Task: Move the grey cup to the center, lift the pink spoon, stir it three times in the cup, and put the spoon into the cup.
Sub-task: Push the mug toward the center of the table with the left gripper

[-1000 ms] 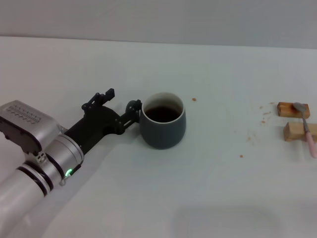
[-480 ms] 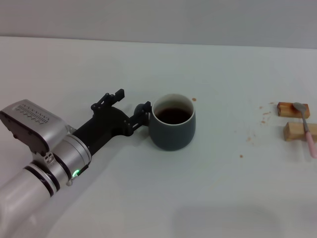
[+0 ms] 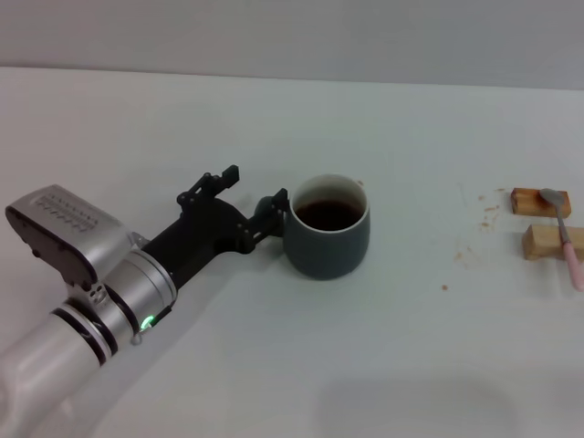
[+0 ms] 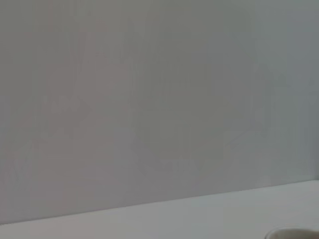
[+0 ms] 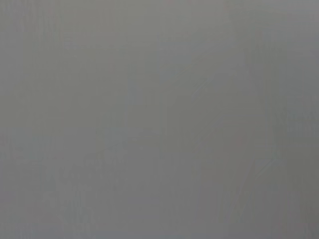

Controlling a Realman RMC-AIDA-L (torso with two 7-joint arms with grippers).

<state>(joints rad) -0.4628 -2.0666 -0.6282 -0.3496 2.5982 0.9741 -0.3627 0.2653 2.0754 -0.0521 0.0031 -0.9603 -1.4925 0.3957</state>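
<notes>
Left tool [image 3: 274, 205] pushes grey cup [image 3: 330, 239] handle.

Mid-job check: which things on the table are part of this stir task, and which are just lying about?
Part of the job:
- dark slate-grey ceramic mug with brown liquid, left gripper at its handle side
- slim pink-handled spoon with metal bowl

Lying about:
- two small wooden blocks under the spoon
- brown crumbs on the white table

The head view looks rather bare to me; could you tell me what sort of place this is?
Probably a lab test bench rather than a kitchen: a plain white table against a bare wall, holding only the grey cup, the pink spoon propped on two wooden blocks, and the left gripper.
</notes>
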